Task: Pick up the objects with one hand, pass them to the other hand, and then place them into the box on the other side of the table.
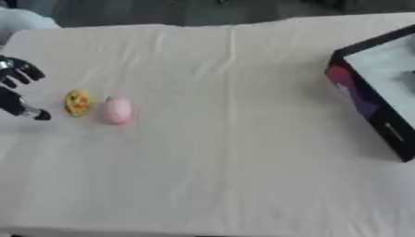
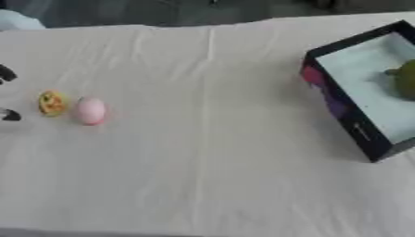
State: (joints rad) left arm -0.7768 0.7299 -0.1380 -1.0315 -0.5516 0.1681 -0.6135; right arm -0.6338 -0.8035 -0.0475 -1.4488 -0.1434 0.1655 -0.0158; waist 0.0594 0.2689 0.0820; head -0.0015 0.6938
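A small yellow-orange object and a pink egg-shaped object lie side by side on the white tablecloth at the left. My left hand hovers just left of the yellow one, apart from it, fingers spread open and holding nothing. A black box with a pale inside stands at the right edge, and a green object lies in it. My right hand shows in neither view.
The white cloth-covered table fills the view, with its far edge at the top. A dark floor lies beyond it. A pale blue shape sits at the far left corner.
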